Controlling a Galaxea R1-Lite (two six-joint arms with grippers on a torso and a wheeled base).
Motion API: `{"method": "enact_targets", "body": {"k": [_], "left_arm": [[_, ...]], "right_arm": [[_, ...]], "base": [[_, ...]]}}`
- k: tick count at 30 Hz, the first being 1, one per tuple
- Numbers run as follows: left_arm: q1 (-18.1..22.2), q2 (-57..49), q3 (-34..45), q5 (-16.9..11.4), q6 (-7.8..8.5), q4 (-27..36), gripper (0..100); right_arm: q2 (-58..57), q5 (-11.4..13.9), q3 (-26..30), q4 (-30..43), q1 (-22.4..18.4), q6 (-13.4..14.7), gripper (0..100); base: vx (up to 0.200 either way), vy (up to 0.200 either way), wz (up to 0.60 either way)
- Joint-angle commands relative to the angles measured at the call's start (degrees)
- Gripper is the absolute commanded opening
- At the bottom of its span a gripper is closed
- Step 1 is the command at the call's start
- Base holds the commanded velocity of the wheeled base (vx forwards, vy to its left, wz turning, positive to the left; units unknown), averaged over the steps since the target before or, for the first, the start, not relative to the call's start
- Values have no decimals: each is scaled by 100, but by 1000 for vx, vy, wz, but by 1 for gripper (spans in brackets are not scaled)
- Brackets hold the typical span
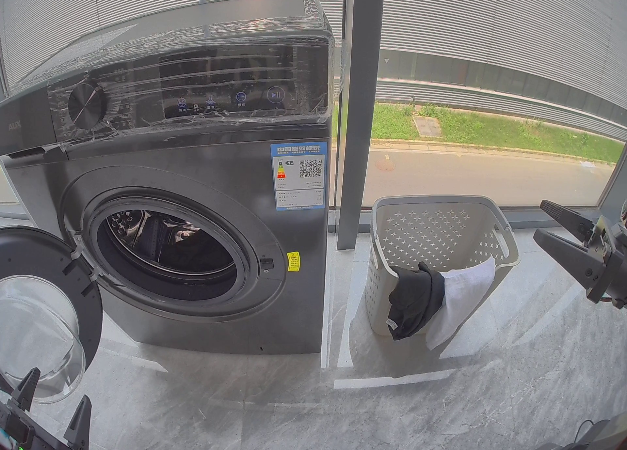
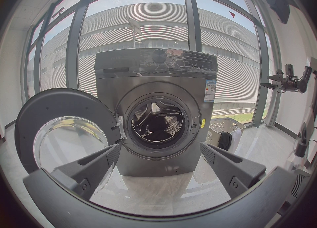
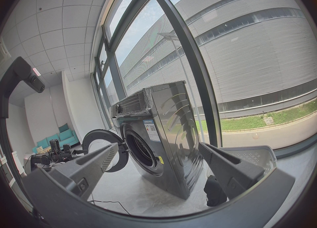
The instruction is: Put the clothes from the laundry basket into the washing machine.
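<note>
Soft, light clothes (image 1: 415, 301) are hanging over the laundry basket (image 1: 437, 229) rim, beside the washing machine (image 1: 215, 164). Pinching a bunched fold should work. The left claw (image 1: 57, 389) and right claw (image 1: 542, 219) are gaping wide, empty.

Left gripper (image 1: 57, 389), right gripper (image 1: 542, 220): jaws apart

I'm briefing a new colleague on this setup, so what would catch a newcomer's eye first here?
The grey washing machine dominates the left, its round door swung wide open. Right of it on the floor stands a white laundry basket, a black garment and a white garment draped over its front rim. The left gripper and right gripper are open, clear of both.
</note>
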Motion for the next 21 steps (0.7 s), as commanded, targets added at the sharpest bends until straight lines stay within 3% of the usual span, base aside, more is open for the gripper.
{"method": "enact_targets", "body": {"k": [1,15,21], "left_arm": [[2,40,84,-12,-3,-4,100],[-7,40,84,-39,-3,-4,100],[-7,40,84,-39,-3,-4,100]], "right_arm": [[39,-19,96,-5,1,-9,100],[162,-195,122,-5,1,-27,100],[241,-203,482,-5,19,-326,100]], "base": [[0,-200,0],[0,-200,0],[0,-200,0]]}}
